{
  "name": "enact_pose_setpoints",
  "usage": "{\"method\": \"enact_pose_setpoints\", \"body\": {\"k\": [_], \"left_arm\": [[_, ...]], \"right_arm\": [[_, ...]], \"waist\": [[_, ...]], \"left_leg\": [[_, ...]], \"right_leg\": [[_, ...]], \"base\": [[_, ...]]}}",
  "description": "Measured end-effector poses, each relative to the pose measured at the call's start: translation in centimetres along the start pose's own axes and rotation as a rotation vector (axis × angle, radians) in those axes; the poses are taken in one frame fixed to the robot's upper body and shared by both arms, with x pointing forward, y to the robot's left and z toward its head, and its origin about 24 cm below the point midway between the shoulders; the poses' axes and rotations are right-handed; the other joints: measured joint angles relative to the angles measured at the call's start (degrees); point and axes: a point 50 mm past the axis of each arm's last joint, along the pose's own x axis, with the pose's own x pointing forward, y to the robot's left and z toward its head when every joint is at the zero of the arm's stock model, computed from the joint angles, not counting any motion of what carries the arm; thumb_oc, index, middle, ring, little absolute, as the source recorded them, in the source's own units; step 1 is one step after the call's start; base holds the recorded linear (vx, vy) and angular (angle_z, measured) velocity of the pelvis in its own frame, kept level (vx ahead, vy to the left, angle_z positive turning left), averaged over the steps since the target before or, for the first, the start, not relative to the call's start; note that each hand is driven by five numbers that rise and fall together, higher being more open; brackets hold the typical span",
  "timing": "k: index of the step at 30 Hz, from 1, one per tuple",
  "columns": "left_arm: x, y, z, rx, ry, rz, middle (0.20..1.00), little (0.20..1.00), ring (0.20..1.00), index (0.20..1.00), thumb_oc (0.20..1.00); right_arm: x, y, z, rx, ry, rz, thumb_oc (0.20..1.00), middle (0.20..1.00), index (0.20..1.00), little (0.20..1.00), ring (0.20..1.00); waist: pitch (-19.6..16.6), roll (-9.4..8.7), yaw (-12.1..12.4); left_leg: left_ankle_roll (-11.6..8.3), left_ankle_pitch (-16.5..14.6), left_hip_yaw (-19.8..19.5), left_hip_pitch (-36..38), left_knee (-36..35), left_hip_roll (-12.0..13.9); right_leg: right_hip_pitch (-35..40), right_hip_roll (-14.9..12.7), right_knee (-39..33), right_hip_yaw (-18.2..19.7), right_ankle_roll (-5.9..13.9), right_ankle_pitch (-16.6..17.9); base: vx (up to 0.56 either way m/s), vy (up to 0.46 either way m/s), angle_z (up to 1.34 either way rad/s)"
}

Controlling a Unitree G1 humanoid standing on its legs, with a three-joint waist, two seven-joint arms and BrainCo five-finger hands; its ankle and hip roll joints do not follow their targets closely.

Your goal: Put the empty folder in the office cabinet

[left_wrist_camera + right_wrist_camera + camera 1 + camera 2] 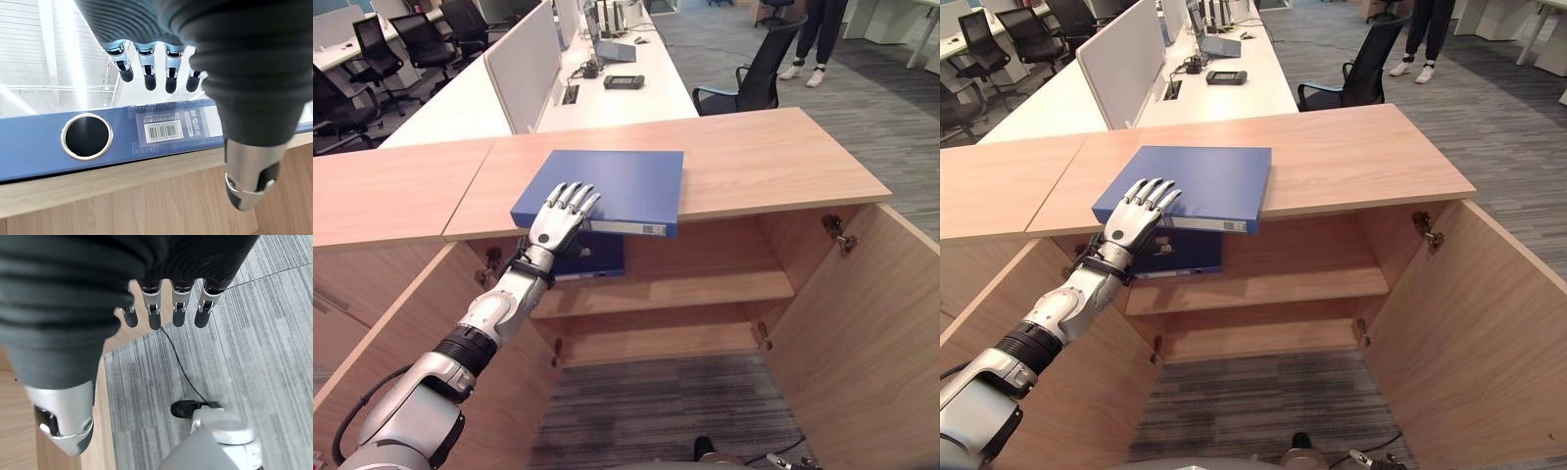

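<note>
A blue folder [619, 181] lies flat on the wooden cabinet top [773, 157], its spine jutting a little past the front edge. My left hand [558, 217] hovers at the folder's near left corner with straight, spread fingers, open. In the left wrist view the spine [39, 147] shows a ring hole and a barcode label, the fingers [149, 73] above it and the thumb below. The cabinet stands open, and a second blue folder [594, 257] lies on its upper shelf [705, 289] at the left. My right hand [154, 313] hangs open over the carpet.
The cabinet's right door [891, 323] swings wide open toward me, the left door [372, 343] likewise. A lower shelf [656, 343] sits beneath. Behind the cabinet are white desks [617, 98], a black office chair [754, 78] and a standing person's legs [818, 39].
</note>
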Motion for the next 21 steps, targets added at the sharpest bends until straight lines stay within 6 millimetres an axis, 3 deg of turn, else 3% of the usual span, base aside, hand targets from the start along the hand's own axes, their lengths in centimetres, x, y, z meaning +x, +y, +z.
{"method": "enact_pose_setpoints", "body": {"k": [11,21], "left_arm": [[0.2,-0.1,0.4,-0.015,-0.004,0.004,1.0,1.0,1.0,1.0,1.0],[1.4,0.8,1.2,-0.027,-0.027,0.046,1.0,1.0,1.0,1.0,1.0]], "right_arm": [[0.0,0.0,0.0,-0.002,0.001,0.001,1.0,1.0,1.0,1.0,1.0],[-0.1,0.0,-0.4,-0.002,0.009,0.0,1.0,1.0,1.0,1.0,1.0]], "waist": [[-0.3,0.28,0.0],[-1.9,0.18,-0.2]], "left_leg": [[0.0,0.0,-0.1,0.7,0.0,0.0],[0.01,0.0,0.0,-0.1,0.0,0.0]], "right_leg": [[0.7,0.0,0.0,0.0,-0.04,0.0],[-0.2,0.0,0.0,0.1,-0.03,0.0]], "base": [[0.0,0.0,0.0],[0.0,0.0,0.0]]}}
